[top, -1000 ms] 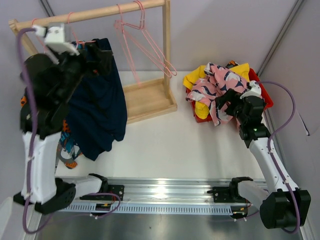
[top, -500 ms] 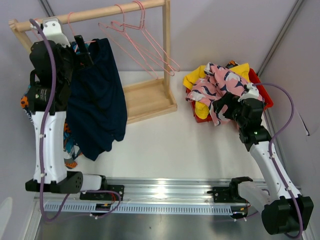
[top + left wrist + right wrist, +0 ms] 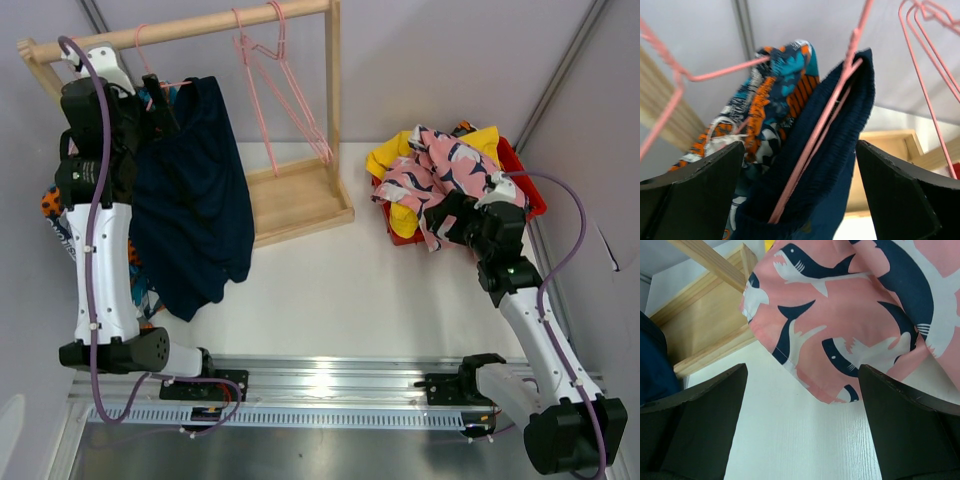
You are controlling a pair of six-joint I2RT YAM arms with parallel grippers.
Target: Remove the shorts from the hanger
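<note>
Navy shorts [image 3: 195, 200] hang from a pink hanger [image 3: 160, 84] on the wooden rail [image 3: 200, 28] at the left. My left gripper [image 3: 165, 98] is up at their waistband and stands open. In the left wrist view the navy waistband [image 3: 845, 135] and the hanger's bar [image 3: 815, 145] lie between the spread fingers of the left gripper [image 3: 800, 152]. Blue-orange patterned shorts [image 3: 770, 95] hang just behind. At the right, my right gripper [image 3: 442, 215] is open just above the hem of the pink patterned shorts [image 3: 850, 315].
A red bin [image 3: 530, 188] at the back right holds the pink shorts [image 3: 430, 165] and yellow shorts [image 3: 385, 160]. Empty pink hangers [image 3: 290, 90] dangle from the rail. The rack's wooden base [image 3: 295, 200] sits between the arms. A metal rail [image 3: 320, 385] runs along the near edge.
My left arm has straightened and lowered its gripper to the navy shorts' waistband at the hanger. The empty hangers have swung. The right gripper has drifted slightly towards the near edge.
</note>
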